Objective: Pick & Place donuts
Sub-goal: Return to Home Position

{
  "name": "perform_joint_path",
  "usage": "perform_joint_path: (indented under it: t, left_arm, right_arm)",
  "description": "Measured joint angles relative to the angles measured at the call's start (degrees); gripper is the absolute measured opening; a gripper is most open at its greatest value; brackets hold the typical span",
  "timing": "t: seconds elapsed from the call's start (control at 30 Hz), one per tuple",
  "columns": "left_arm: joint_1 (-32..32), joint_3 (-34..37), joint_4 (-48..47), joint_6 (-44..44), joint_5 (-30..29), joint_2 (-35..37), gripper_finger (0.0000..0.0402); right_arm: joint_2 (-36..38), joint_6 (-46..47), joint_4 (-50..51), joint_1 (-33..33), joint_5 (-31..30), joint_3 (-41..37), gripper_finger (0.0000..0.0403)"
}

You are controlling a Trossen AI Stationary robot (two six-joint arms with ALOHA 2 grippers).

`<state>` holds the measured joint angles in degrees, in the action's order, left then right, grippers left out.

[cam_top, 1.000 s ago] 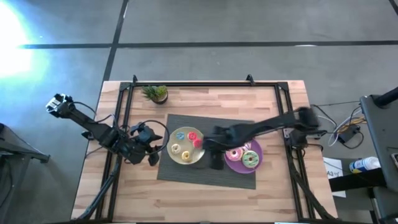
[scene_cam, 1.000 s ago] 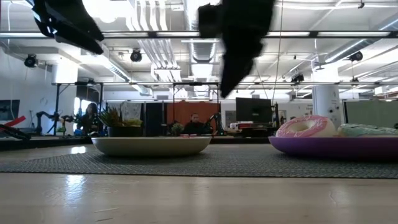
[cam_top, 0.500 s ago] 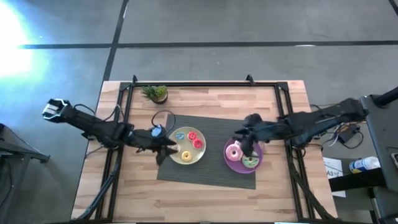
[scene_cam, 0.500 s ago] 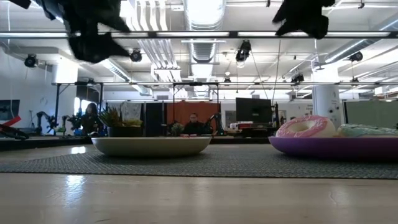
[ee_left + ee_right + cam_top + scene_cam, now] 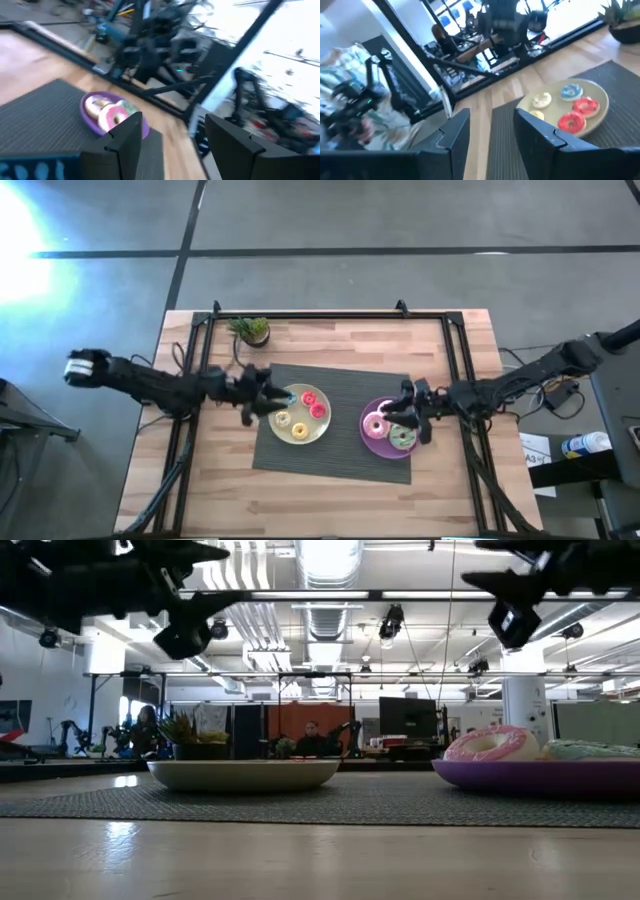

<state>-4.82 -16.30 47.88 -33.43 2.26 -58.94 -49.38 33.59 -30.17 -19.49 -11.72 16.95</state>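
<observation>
Several small ring donuts lie on a yellow plate [image 5: 322, 427]: a blue one [image 5: 570, 91], two red ones [image 5: 309, 397] [image 5: 318, 411], a white one and a yellow one [image 5: 298, 429] [image 5: 541, 100]. A purple plate [image 5: 368, 442] carries a pink donut [image 5: 377, 425] and a green-white one [image 5: 403, 437]; the left wrist view shows a white-pink one [image 5: 96, 104] there too. My left gripper [image 5: 262, 396] hovers open and empty at the yellow plate's left far rim. My right gripper [image 5: 412, 414] hovers open and empty over the purple plate's right side. Both hang well above the plates in the low view [image 5: 185, 635] [image 5: 515, 620].
Both plates rest on a dark woven mat [image 5: 340, 380] in the middle of the wooden table. A small potted plant [image 5: 250, 330] stands near the far edge. Black frame rails [image 5: 200, 360] [image 5: 455, 350] run along the table's left and right sides. Bare wood lies toward the near edge.
My right gripper has swung from beside the yellow plate's right rim toward the table's right, ending over the purple plate. My left gripper has moved from the mat's left edge toward the right and far side, up to the yellow plate's rim. No donut has moved.
</observation>
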Motion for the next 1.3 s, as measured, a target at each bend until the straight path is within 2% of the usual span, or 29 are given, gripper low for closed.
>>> perform_joint_path:
  t: [0.17,0.3,0.4,0.5,0.67,0.97,1.03,1.17,1.3]
  left_arm:
    - [15.7,0.6,-1.1,-0.9,23.2,4.4,0.0190]
    - [23.5,2.9,-1.4,-2.0,32.3,7.6,0.0190]
    - [26.2,5.8,-1.5,-2.9,33.2,10.4,0.0190]
    - [26.6,9.3,-1.4,-3.9,33.3,13.2,0.0190]
    - [26.6,14.5,-0.8,-8.0,33.3,17.6,0.0190]
    - [26.7,15.1,-0.3,-6.7,32.9,22.7,0.0190]
    - [26.7,15.1,-0.3,-9.9,32.9,23.1,0.0190]
    - [26.6,15.2,-0.4,-21.5,32.9,23.1,0.0190]
    - [26.6,15.7,-0.7,-28.1,33.5,22.8,0.0190]
  right_arm:
    - [7.3,3.1,-0.3,6.2,6.2,-7.2,0.0143]
    - [12.1,6.5,-0.2,8.2,6.7,-13.0,0.0143]
    - [14.8,9.8,0.0,8.5,6.1,-16.5,0.0143]
    - [16.5,10.8,7.3,8.4,6.1,-16.2,0.0143]
    - [16.1,9.7,13.1,8.4,5.8,-16.3,0.0143]
    - [15.1,9.8,15.0,8.4,5.8,-16.3,0.0143]
    - [15.2,9.8,15.0,8.4,5.9,-16.3,0.0144]
    - [15.1,9.8,15.0,8.4,5.9,-16.3,0.0144]
    - [15.1,9.8,15.0,8.4,5.9,-16.3,0.0144]
